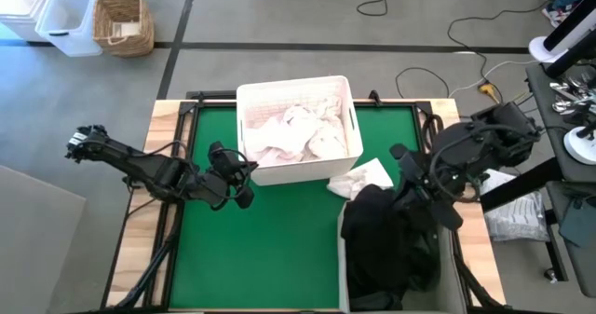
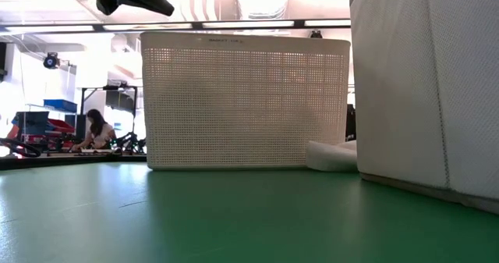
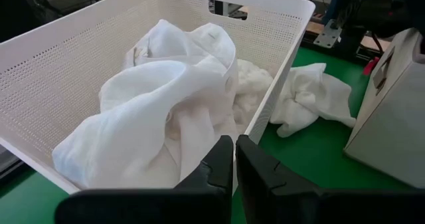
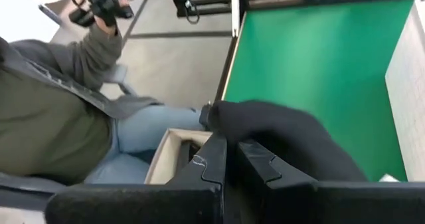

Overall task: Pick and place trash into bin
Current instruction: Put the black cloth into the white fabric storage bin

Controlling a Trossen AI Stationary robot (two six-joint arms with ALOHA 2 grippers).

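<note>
A white perforated tub (image 1: pixel 293 84) stands at the far middle of the green table, with several white sheets (image 3: pixel 166 98) heaped inside. One more white sheet (image 1: pixel 363 177) lies on the mat right of the tub. A black garment (image 1: pixel 382 235) is draped over a white fabric bin (image 1: pixel 343 258) at the near right. My left gripper (image 3: pixel 234 151) is shut and empty, hovering above the tub's near-left corner. My right gripper (image 4: pixel 231 151) is shut on the black garment, above the fabric bin. My right gripper pinches the black garment at its upper, far end (image 4: pixel 265 127) between the two fingertips, coming from above and slanting toward the table's near edge. The cloth bunches past the fingertips and hangs down into the fabric bin; how many layers, I cannot tell.
The fabric bin's tall wall (image 2: pixel 421 83) fills the near right corner. A person in a green top (image 4: pixel 46 111) sits just beyond the table's near edge. Bare green mat (image 1: pixel 270 249) lies in front of the tub. A wicker basket (image 1: pixel 124 20) and plastic boxes stand on the floor.
</note>
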